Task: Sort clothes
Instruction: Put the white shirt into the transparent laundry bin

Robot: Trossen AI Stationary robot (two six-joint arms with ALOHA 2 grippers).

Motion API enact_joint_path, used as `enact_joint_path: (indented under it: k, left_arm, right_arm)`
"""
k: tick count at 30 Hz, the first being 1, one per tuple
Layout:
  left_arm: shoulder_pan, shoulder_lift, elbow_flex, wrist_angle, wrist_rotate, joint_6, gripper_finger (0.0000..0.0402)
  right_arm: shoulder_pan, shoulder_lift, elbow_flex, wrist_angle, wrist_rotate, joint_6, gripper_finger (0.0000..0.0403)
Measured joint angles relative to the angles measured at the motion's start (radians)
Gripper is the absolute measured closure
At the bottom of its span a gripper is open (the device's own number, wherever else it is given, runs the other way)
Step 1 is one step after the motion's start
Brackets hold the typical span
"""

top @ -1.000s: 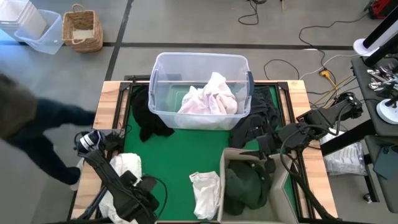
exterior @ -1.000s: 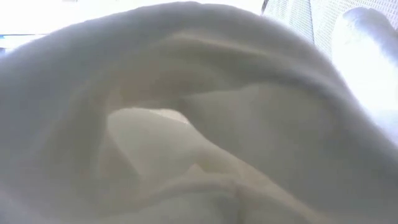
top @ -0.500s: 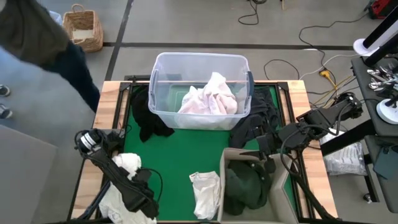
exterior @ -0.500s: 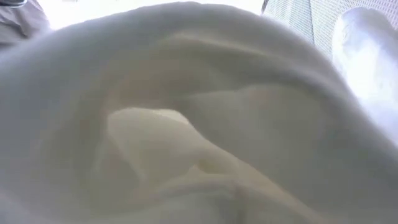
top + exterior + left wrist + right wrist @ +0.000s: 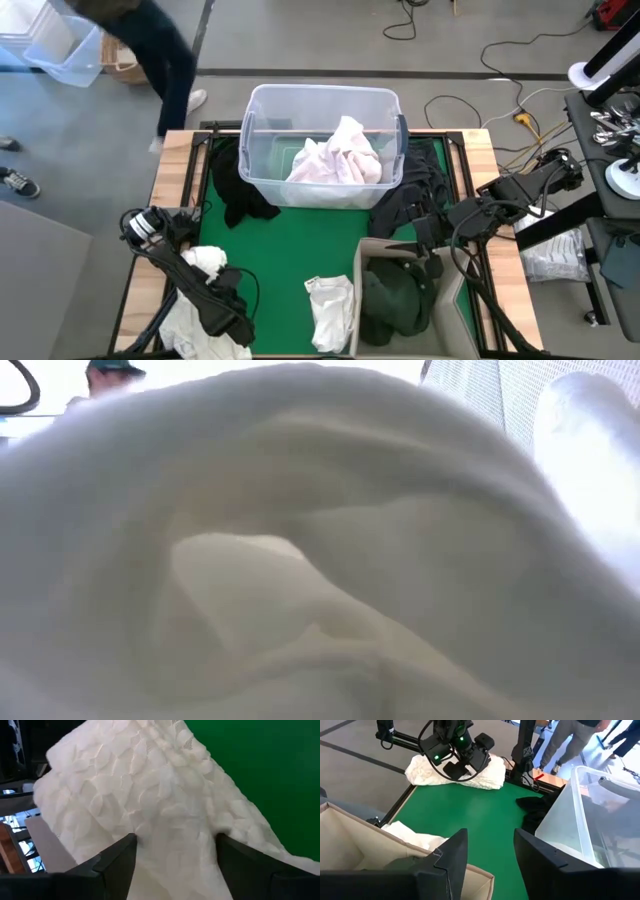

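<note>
From above I see the left gripper low at the table's near-left corner, down on a white knit garment that spreads over the green mat and the wooden edge. A second white piece lies crumpled on the mat just beside the beige box, which holds a dark green garment. The right gripper hangs above the box's far edge. The clear tub at the far side holds pale pink clothes; a black garment lies left of it and a charcoal heap right of it. A person walks on the floor beyond the far-left corner. The low view is filled with white cloth pressed close to the lens. From the left wrist, both fingers stand apart, one on each side of a fold of the white knit, not yet closed on it. From the right wrist, the right fingers are parted with nothing between them, above the box rim; beyond them, the left gripper rests on the knit.
</note>
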Motion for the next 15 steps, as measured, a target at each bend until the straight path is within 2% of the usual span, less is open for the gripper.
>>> enact_joint_path:
  k: [8, 15]
  left_arm:
    - [0.000, 0.000, -0.085, 0.088, 0.000, 0.022, 0.0215]
    - [0.000, 0.000, -0.113, 0.126, 0.000, 0.096, 0.0306]
  right_arm:
    - [0.000, 0.000, 0.000, 0.000, 0.000, 0.000, 0.0250]
    - [0.000, 0.000, 0.000, -0.002, 0.000, -0.001, 0.0266]
